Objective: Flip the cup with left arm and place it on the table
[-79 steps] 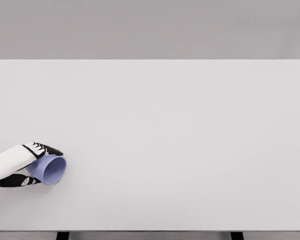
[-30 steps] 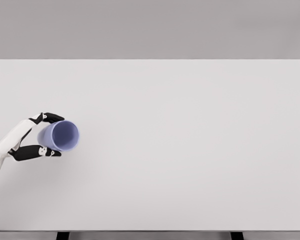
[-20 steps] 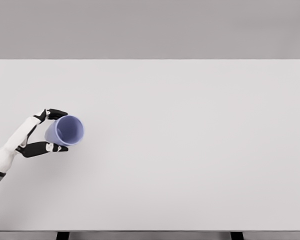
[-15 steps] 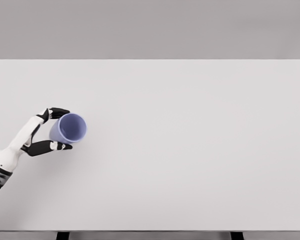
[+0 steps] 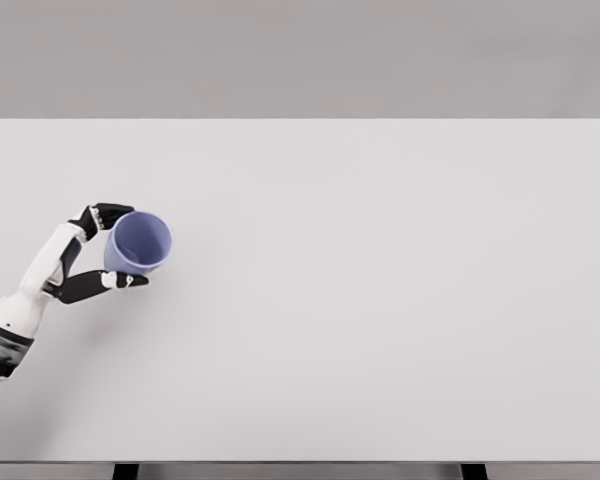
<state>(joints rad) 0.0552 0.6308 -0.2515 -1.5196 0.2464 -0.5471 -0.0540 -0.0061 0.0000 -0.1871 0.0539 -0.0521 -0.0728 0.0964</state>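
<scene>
The left hand (image 5: 85,255) gripped the blue cup (image 5: 138,243) above the table (image 5: 380,300), mouth tilted toward the camera; the cup's base was hidden

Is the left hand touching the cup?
Touching. Head view shows the left hand with fingers above and below the cup, against its wall.

The scene is evenly and brightly lit, without glare. Only a faint, soft shadow is cast on the table (image 5: 380,300) beneath the hand (image 5: 80,260). Edges are rendered slightly soft throughout.
</scene>
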